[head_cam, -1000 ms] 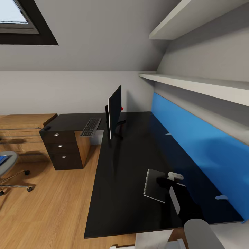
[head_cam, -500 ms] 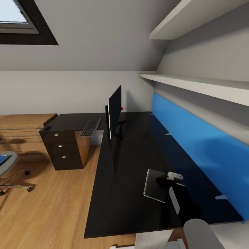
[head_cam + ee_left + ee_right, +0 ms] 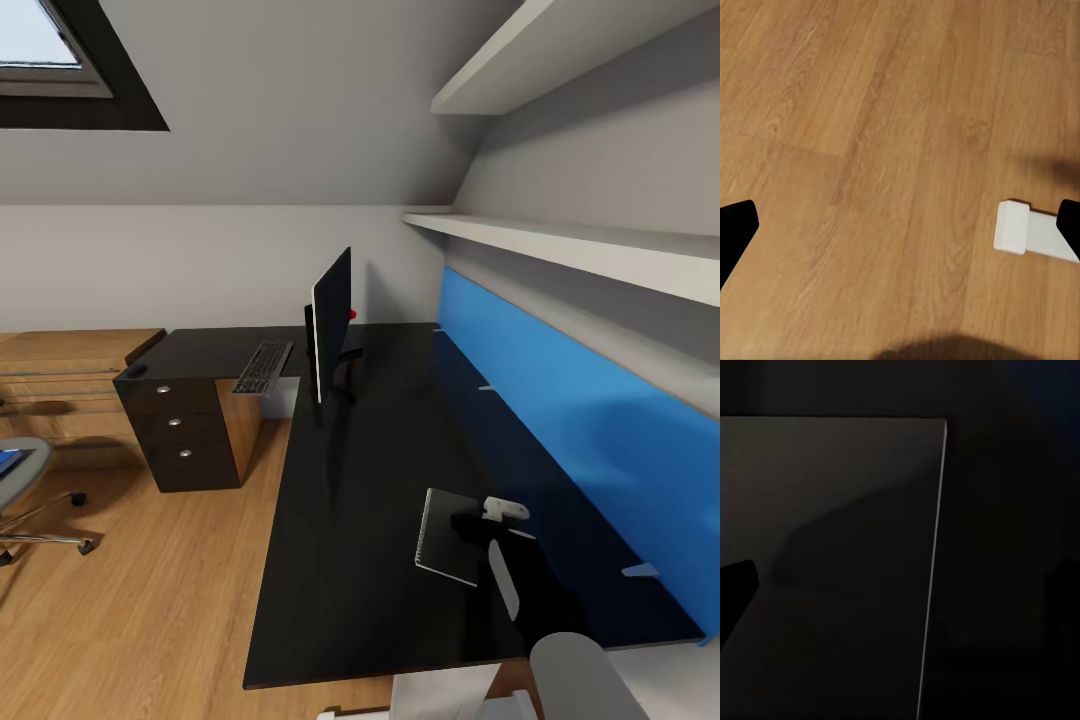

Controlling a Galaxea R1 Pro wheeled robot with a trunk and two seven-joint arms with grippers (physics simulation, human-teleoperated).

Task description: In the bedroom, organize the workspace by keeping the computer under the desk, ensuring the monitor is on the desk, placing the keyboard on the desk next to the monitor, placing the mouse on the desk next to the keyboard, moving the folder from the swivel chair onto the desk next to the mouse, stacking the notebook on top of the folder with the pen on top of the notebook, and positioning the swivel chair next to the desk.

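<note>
On the glossy black desk [image 3: 360, 480] the monitor [image 3: 331, 322] stands edge-on, with the keyboard [image 3: 263, 367] to its left and the small black mouse [image 3: 135, 370] at the far left corner. The greyish notebook [image 3: 445, 548] lies flat near the desk's front right. My right gripper [image 3: 470, 522] hovers just over it, open; in the right wrist view the notebook [image 3: 825, 570] lies below the right gripper [image 3: 900, 585]. My left gripper [image 3: 900, 225] is open over the wooden floor. The swivel chair [image 3: 25, 470] sits at the left edge with the blue folder [image 3: 8, 461] on its seat. Pen and computer are out of view.
A black drawer unit [image 3: 185, 430] stands under the desk's left wing, with low wooden shelving [image 3: 70, 370] beside it. A blue back panel [image 3: 560, 400] lines the desk's right side, under white wall shelves [image 3: 560, 245]. A white foot [image 3: 1020, 229] rests on the floor.
</note>
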